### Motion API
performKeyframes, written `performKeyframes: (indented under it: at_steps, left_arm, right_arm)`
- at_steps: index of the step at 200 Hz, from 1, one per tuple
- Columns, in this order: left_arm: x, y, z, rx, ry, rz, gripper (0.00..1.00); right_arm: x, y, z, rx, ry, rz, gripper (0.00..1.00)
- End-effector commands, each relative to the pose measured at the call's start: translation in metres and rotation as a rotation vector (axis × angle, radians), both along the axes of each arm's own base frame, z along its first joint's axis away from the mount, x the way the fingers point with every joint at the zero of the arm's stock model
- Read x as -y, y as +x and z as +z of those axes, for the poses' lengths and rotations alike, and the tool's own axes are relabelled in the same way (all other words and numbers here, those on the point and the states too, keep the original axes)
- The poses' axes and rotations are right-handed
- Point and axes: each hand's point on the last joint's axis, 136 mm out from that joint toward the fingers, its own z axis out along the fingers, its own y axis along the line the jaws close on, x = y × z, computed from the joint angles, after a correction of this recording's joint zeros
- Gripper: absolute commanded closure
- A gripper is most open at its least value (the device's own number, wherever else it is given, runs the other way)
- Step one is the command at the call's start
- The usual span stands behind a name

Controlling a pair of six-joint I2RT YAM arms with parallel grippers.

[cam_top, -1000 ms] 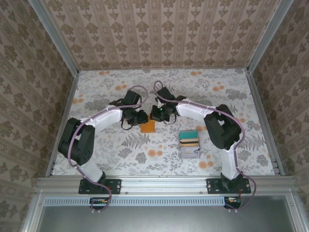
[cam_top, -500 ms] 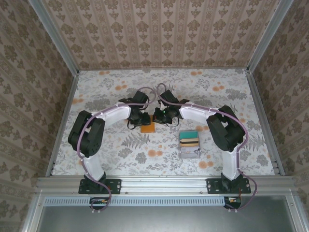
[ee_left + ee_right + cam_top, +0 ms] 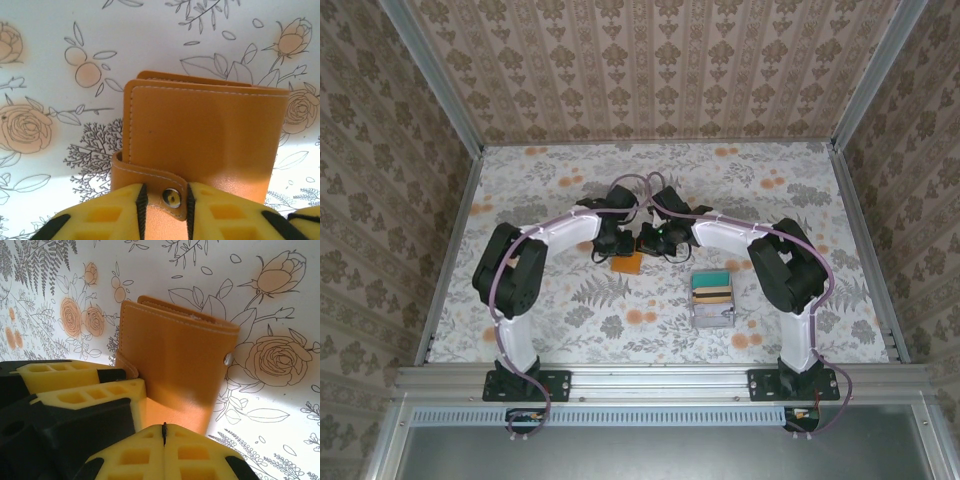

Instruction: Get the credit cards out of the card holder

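Card holder (image 3: 626, 263) lies snapped shut mid table (image 3: 570, 310), both end effectors on it.
Grey tray (image 3: 712, 298) sits nearer, apart. Right end effector (image 3: 164, 432) closed and empty, tips at holder's edge, likely pinning it. Left end effector (image 3: 167, 189) straddles snap strap (image 3: 150, 172), narrowly parted; cannot tell if gripping. Probably for unfastening. Credit cards presumably inside.

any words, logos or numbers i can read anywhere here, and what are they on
No text can be read in these views.
card holder: plain orange leather with stitching, no print.
snap: any marking is too blurred to read.
teal and yellow cards in the grey tray: too small to read.
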Motion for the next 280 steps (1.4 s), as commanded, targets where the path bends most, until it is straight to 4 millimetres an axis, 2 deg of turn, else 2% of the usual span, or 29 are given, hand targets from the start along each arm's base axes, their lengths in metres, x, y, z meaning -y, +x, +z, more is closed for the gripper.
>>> performKeyframes:
  at_steps: [1,14,51,76,108,132,151,195,221,224,241,263,280]
  left_arm:
    - [-0.010,-0.009,-0.025,-0.048,0.095,-0.029,0.87]
    - [-0.010,-0.010,-0.025,-0.047,0.094,-0.026,1.00]
    - [-0.004,-0.010,-0.018,-0.027,0.031,-0.027,1.00]
    - [0.004,-0.011,-0.012,-0.023,-0.024,-0.032,1.00]
    - [0.010,-0.012,-0.004,-0.017,-0.084,-0.035,1.00]
    - [0.014,-0.010,0.012,-0.001,-0.176,-0.018,1.00]
    - [0.016,-0.006,0.029,0.018,-0.271,0.003,1.00]
    - [0.007,0.007,0.059,0.055,-0.480,0.080,1.00]
    - [0.009,0.006,0.066,0.057,-0.559,0.086,1.00]
    - [0.001,0.012,0.067,0.065,-0.563,0.110,1.00]
    - [-0.003,0.011,0.068,0.069,-0.561,0.111,1.00]
    - [-0.014,0.007,0.057,0.054,-0.485,0.122,1.00]
    - [-0.023,0.003,0.047,0.043,-0.437,0.136,1.00]
  right_arm:
    - [-0.003,-0.005,0.008,-0.008,0.033,0.002,1.00]
    - [-0.005,-0.004,0.008,-0.009,0.036,0.002,1.00]
    - [-0.015,0.000,0.002,-0.033,0.075,0.003,1.00]
    - [-0.030,0.008,-0.004,-0.056,0.148,-0.001,1.00]
    - [-0.039,0.015,-0.025,-0.118,0.161,-0.034,1.00]
    - [-0.027,0.008,-0.054,-0.193,0.050,-0.070,1.00]
    - [-0.009,-0.005,-0.075,-0.235,-0.084,-0.088,1.00]
    - [0.009,-0.023,-0.100,-0.299,-0.202,-0.111,1.00]
    - [0.012,-0.025,-0.102,-0.301,-0.218,-0.113,1.00]
    - [0.012,-0.024,-0.102,-0.300,-0.220,-0.114,1.00]
    - [0.013,-0.025,-0.102,-0.302,-0.220,-0.114,1.00]
    - [0.008,-0.023,-0.098,-0.289,-0.193,-0.105,1.00]
    - [-0.002,-0.015,-0.081,-0.235,-0.136,-0.081,1.00]
